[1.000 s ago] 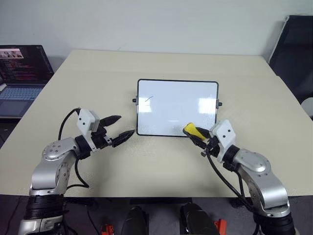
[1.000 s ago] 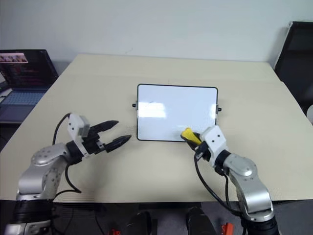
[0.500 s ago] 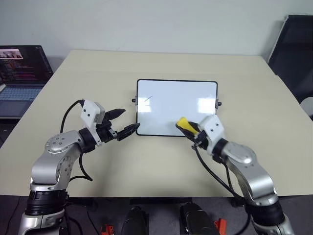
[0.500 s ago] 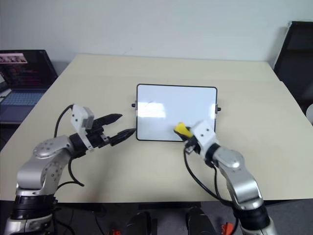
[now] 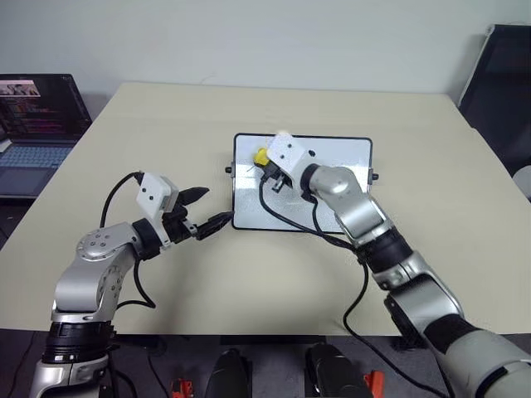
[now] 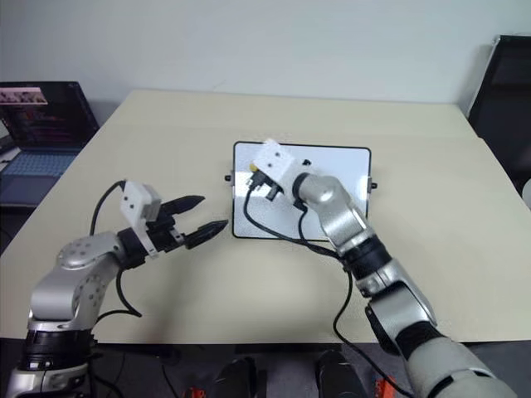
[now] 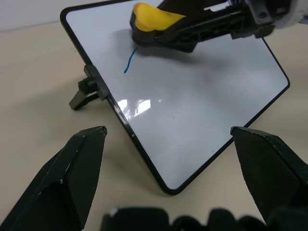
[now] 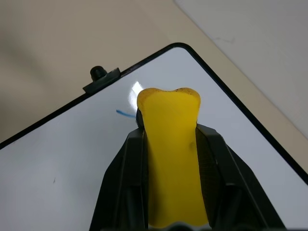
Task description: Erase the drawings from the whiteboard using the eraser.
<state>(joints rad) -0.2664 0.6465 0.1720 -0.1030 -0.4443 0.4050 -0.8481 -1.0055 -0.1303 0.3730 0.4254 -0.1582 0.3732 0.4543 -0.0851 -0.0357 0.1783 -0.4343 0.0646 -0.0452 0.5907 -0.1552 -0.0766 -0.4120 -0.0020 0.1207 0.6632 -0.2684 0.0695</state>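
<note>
Right gripper [image 5: 264,163] stretched across centre frame, jaws clenched on small yellow block eraser [image 5: 260,156], long axis pointing toward upper left of white black-framed whiteboard [image 5: 332,157], beside thin blue drawing [image 7: 130,60], left gripper [image 5: 206,209] level, jaws released, lower left on beige counter [image 5: 166,124]

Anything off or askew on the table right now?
Nothing stands out. The whiteboard is propped up and square on the table. The right claw is shut on the eraser, right beside a thin blue stroke. The left claw is open by the board's near left corner. A laptop sits off to the left.
</note>
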